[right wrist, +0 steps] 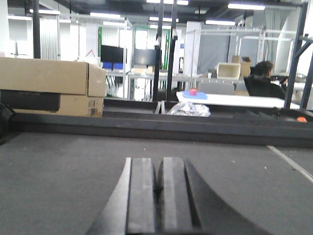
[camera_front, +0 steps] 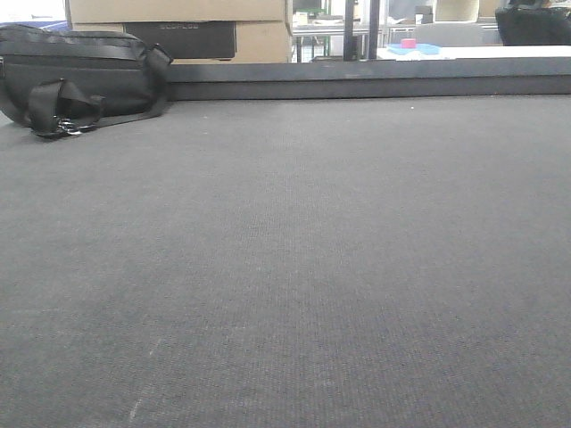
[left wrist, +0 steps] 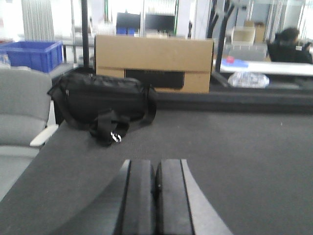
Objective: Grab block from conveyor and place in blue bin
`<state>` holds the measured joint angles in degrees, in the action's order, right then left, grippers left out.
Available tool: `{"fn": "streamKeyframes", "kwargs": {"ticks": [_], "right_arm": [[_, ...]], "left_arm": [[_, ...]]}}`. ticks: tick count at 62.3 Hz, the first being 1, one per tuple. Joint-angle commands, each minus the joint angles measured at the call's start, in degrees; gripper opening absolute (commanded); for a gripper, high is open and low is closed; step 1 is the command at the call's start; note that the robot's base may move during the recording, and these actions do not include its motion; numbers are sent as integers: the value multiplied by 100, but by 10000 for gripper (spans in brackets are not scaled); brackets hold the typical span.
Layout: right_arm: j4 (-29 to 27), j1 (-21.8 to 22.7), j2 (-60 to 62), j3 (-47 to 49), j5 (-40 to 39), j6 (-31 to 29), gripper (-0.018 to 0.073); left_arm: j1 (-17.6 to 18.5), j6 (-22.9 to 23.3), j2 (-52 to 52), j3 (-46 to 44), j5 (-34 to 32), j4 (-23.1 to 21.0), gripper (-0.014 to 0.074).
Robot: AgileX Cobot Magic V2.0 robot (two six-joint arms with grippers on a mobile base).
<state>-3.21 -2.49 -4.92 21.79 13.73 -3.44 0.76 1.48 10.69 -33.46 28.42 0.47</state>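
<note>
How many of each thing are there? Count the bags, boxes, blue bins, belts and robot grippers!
Black bag: 1
Cardboard boxes: 2
Blue bin: 1
Conveyor: 1
Grippers, both shut: 2 (left gripper, right gripper)
Total: 7

conveyor (camera_front: 294, 267) belt: flat open surface across centre and right, free passage. Black bag (camera_front: 71, 76) sits in the far-left corner by the raised rail (camera_front: 375, 85), strap spilling forward. Cardboard boxes stand just behind the rail. Blue bin (left wrist: 32, 53) is left, beyond the bag; grey seat (left wrist: 19, 112) flanks the belt's left edge
</note>
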Motion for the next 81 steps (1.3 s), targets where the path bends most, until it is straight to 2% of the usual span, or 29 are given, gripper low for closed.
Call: {"fn": "streamKeyframes", "kwargs": {"ticks": [1,15,20,26,49,62,66,70,75,81], "right_arm": [[-47,10,-535,651,872,-8,-162],[-47,10,-2485,2472,3179,-8,-162],[-47,10,-3175,2948,3795,-8,-162],[-47,10,-3940,3341,4241,-8,-162],[-47,10,-6010,3641,5088,-8,-162],[-47,10,-7069,3868,4910,-8,-153],[-47,10,-7287,3879,4728,-8,-93],[-47,10,-7521,3879,4610,-8,10],[-47,10,-7771,3879,4558,-8,221],[-37,10,-8045,3879,4558,-8,391]], "left_arm": [[9,27,741,-803,739,30,-111],[9,27,2795,-2332,2393,30,-111],[9,27,3527,-2699,3028,6,-111],[9,27,4342,-2993,3475,-47,-111],[9,27,6216,-3088,3507,-47,-111],[9,27,6521,-3088,3514,-47,-111],[9,27,6521,-3088,3514,-47,-111],[9,27,6521,-3088,3514,-47,-111],[9,27,6521,-3088,3514,-47,-111],[9,27,6522,-3088,3514,-77,-111]]}}
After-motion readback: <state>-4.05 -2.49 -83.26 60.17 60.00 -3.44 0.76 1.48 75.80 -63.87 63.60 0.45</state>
